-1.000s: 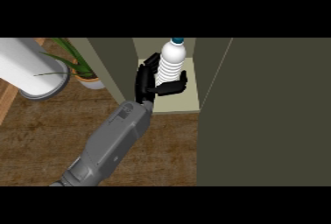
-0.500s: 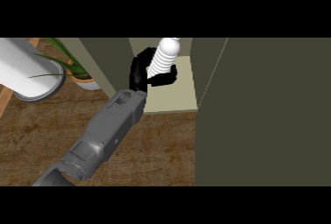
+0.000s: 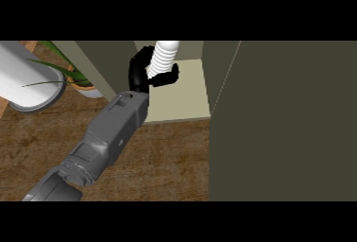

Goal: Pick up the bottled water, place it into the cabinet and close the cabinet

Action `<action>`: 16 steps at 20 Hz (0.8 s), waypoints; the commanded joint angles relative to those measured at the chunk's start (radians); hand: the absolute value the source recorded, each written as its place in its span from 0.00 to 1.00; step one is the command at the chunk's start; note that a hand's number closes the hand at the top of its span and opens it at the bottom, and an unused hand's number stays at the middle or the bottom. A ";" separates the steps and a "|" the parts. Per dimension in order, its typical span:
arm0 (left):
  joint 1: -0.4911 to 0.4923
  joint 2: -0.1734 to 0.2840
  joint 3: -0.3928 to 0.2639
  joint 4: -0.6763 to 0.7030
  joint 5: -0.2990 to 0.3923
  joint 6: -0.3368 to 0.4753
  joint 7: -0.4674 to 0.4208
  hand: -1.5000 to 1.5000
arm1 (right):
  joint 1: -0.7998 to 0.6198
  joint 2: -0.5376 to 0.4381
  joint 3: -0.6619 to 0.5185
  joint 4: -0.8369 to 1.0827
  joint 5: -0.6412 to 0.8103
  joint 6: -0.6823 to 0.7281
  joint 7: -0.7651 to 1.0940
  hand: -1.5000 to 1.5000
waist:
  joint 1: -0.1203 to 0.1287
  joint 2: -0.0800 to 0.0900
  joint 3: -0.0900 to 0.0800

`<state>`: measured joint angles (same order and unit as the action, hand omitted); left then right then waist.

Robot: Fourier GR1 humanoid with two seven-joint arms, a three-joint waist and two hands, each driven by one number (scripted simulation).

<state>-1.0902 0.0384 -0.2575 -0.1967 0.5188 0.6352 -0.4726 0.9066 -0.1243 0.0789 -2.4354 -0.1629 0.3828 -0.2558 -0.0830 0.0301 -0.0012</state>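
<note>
A: How does the white ribbed plastic water bottle (image 3: 165, 56) look?

B: It stands upright, and its body has many round ridges one above another. Its top is cut by the upper edge of the view, so I cannot see the cap.

A: Where is it?

B: It is inside the open dark olive cabinet (image 3: 293, 123), above the pale cream shelf (image 3: 182, 97). If its bottom touches the shelf I cannot tell, because the hand hides the lower part.

A: Which hand holds it?

B: From its place at the left of the view, it seems the left hand (image 3: 145, 73). This black hand is curled round the bottle, fingers on one side and thumb on the other. The grey forearm (image 3: 105, 142) comes from the lower left corner. The right hand is not in the view.

A: What is around?

B: The big flat cabinet door stands at the right, just beside the shelf. At the left is a wide white cylinder with a grey rim (image 3: 26, 82), and near it a green plant with thin leaves (image 3: 66, 71) in a white pot. Below is the brown wooden floor (image 3: 160, 160) with a rough grain.
</note>
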 commanded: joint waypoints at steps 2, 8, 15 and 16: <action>-0.045 0.028 -0.010 0.074 -0.040 0.050 -0.045 0.00 | 0.009 -0.006 0.001 -0.024 -0.068 0.031 -0.008 0.00 | -0.025 0.007 0.000; -0.061 0.018 -0.014 0.118 -0.061 0.103 -0.078 0.00 | 0.029 -0.004 -0.002 -0.018 -0.058 0.041 -0.010 0.00 | -0.023 0.005 0.000; -0.103 0.030 0.017 0.066 -0.039 -0.072 -0.106 0.00 | 0.019 -0.013 0.009 -0.033 -0.070 0.051 0.010 0.00 | -0.009 0.004 -0.001; -0.100 -0.001 0.041 0.051 -0.018 -0.065 -0.127 0.00 | 0.027 0.000 0.027 -0.021 -0.048 0.049 0.000 0.00 | -0.018 0.005 -0.002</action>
<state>-1.1866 0.0512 -0.2504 -0.1107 0.4741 0.6295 -0.5541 0.9129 -0.1286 0.0926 -2.4141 -0.1765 0.4292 -0.2737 -0.0990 0.0357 -0.0023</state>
